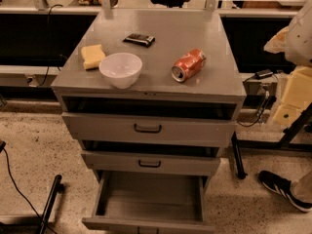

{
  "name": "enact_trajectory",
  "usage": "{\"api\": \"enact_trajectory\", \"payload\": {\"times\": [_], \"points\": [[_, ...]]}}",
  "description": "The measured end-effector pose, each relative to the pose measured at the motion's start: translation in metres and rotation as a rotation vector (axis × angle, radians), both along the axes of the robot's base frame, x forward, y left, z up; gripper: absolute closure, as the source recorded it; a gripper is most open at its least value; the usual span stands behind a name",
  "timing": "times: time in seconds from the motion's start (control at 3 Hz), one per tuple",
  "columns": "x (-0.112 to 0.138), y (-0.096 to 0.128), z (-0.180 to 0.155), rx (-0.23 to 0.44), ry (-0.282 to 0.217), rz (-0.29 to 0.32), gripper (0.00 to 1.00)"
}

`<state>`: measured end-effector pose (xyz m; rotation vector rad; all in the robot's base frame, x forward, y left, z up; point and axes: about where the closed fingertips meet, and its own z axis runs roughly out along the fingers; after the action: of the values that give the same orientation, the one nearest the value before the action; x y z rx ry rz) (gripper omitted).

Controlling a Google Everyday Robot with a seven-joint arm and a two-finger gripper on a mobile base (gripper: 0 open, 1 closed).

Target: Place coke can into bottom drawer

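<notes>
The coke can [188, 65] lies on its side on the right part of the grey cabinet top [195, 28], silver top facing the front left. The bottom drawer [148, 199] is pulled out, and its grey tray floor is bare. My gripper [291, 101] shows as pale yellowish parts at the right edge of the view. It hangs beside the cabinet, to the right of and higher than the can, and holds nothing that I can see. The white arm [298, 33] rises above it.
A white bowl [121, 69], a yellow sponge [92, 56] and a dark packet [139, 39] lie on the cabinet top. Two upper drawers [147, 128] with black handles stand slightly ajar. A person's shoe [284, 189] is on the floor at lower right. Cables run along the floor at left.
</notes>
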<state>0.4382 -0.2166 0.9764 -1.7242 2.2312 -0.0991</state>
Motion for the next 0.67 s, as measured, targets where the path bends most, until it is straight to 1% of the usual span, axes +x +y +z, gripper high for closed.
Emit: {"api": "enact_trajectory", "payload": {"times": [0.33,0.67], "points": [[0.0000,0.0000,0.0000,0.000,0.000,0.000,0.00],[0.0068,0.0043,0.0002,-0.007,-0.033,0.077,0.00]]}}
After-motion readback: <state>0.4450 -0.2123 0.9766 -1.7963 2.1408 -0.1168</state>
